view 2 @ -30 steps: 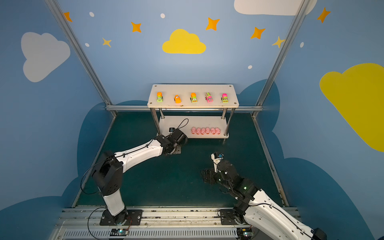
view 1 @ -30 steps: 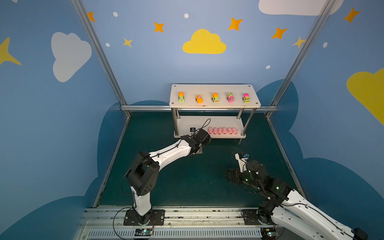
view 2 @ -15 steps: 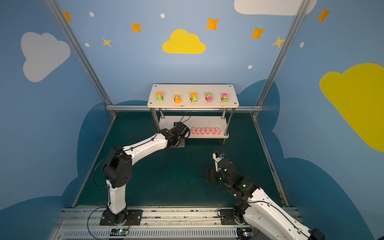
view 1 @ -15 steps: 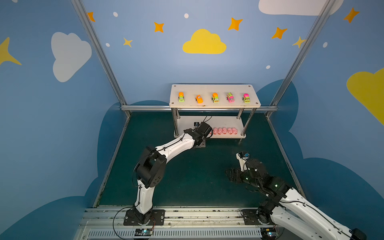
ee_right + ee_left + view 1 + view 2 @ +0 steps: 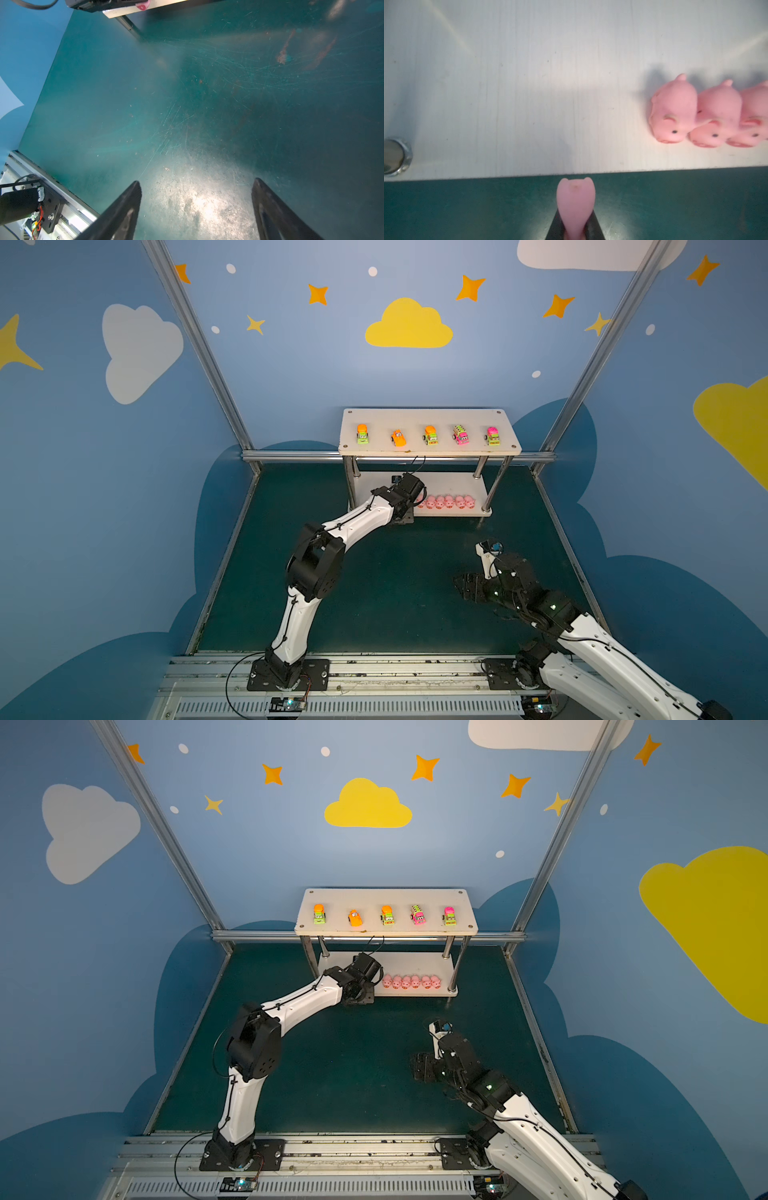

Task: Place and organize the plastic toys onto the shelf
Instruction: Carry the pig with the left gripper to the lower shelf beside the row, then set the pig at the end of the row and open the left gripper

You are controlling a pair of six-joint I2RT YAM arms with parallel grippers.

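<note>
The left gripper (image 5: 575,233) is pinching a pig (image 5: 576,199), held just short of the front edge of the lower board (image 5: 529,83) of the shelf (image 5: 428,452). Ahead of the gripper and to its right, a row of pigs (image 5: 449,502) stands on that board. Five cars (image 5: 430,435) line the top board (image 5: 428,418) above. The right gripper (image 5: 195,199) hangs spread over the table (image 5: 207,104).

No writing, label, brand or number can be read in any view. The small plastic toy vehicles (image 5: 430,435) on the white two-tier shelf (image 5: 415,416) carry tiny front markings, too small to make out.
</note>
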